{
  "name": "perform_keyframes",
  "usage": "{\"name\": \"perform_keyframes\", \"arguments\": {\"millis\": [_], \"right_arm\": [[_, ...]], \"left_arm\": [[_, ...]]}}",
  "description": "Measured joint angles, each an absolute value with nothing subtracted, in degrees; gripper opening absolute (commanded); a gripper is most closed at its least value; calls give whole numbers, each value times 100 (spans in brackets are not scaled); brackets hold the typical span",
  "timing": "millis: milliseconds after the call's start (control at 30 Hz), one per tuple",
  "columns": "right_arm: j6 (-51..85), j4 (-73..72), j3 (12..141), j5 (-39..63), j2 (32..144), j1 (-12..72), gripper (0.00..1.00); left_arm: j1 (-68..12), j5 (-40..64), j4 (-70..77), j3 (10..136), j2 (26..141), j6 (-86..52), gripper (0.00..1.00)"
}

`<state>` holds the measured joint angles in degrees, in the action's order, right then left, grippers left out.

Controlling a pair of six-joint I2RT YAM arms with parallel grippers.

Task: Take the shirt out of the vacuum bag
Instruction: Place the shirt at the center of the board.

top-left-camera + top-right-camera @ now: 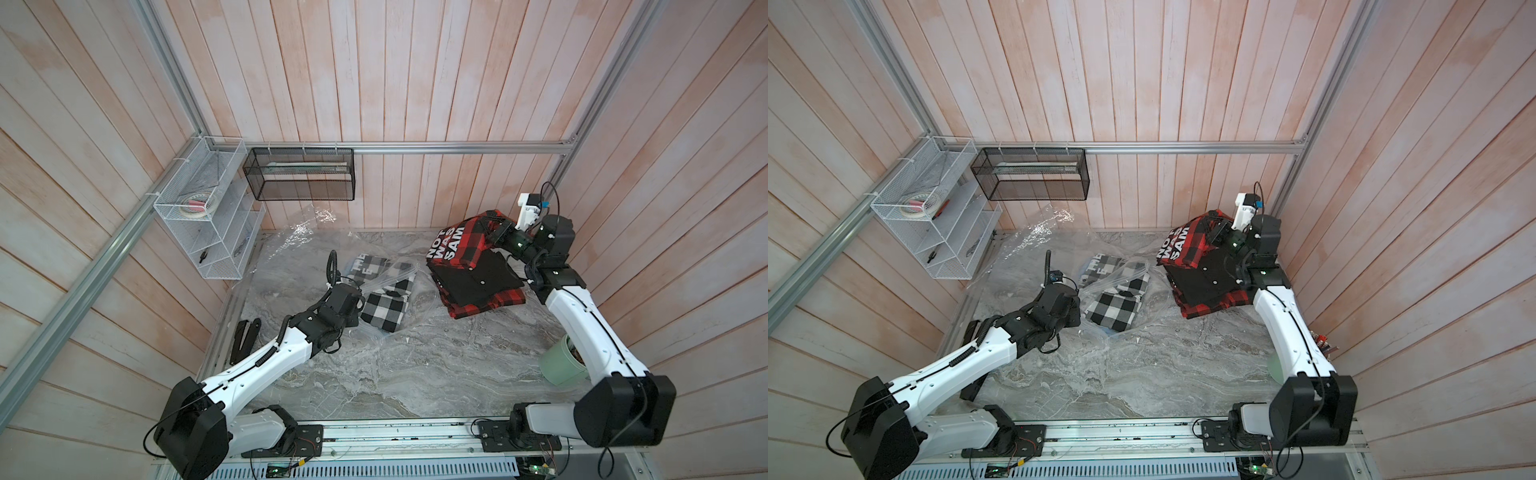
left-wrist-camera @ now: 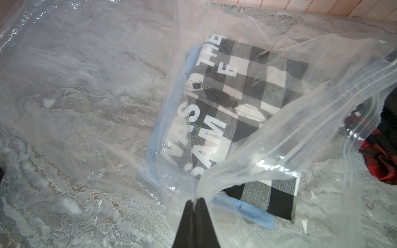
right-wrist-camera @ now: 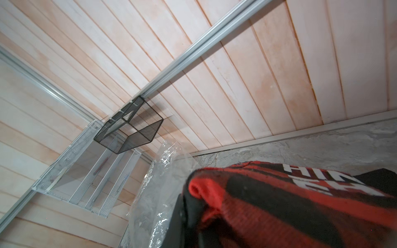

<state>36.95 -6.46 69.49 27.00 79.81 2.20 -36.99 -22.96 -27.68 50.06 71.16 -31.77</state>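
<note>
left claw [image 2: 195, 200] pressed together, pinching edge of vacuum bag [image 2: 290, 128] mid counter [image 1: 415, 374]; black-white checked shirt [image 1: 384, 307] lies partly inside bag. right claw [image 1: 494, 224] pinching raised fold of red-black plaid shirt [image 1: 473, 241], far right, outside bag

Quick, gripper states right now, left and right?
Left gripper: shut on the vacuum bag.
Right gripper: shut on the red plaid shirt.

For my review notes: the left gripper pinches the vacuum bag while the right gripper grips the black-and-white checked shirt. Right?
Not quite: the right gripper grips the red-and-black shirt, as both top views show. The left gripper does pinch the vacuum bag.
</note>
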Motion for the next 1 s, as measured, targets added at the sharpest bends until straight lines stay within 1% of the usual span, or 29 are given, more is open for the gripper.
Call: {"name": "perform_keyframes", "arguments": {"millis": [200, 333, 833, 900, 1000], "right_arm": [[3734, -888, 6997, 2709, 8982, -139, 0], [3767, -1024, 6997, 2689, 9321, -165, 0], [3787, -1588, 6949, 2552, 9509, -152, 0], [3789, -1835, 6735, 2519, 9507, -141, 0], [3789, -2191, 6051, 2320, 9483, -119, 0]], "left_arm": [[-3695, -2270, -2768, 5006, 7116, -3199, 0], [-3686, -2265, -2766, 5004, 7116, -3201, 0], [-3651, -2123, -2759, 5004, 7122, -3201, 0], [-3638, -2110, -2757, 5004, 7126, -3201, 0], [-3623, -2056, -2749, 5004, 7126, -3199, 0]]}}
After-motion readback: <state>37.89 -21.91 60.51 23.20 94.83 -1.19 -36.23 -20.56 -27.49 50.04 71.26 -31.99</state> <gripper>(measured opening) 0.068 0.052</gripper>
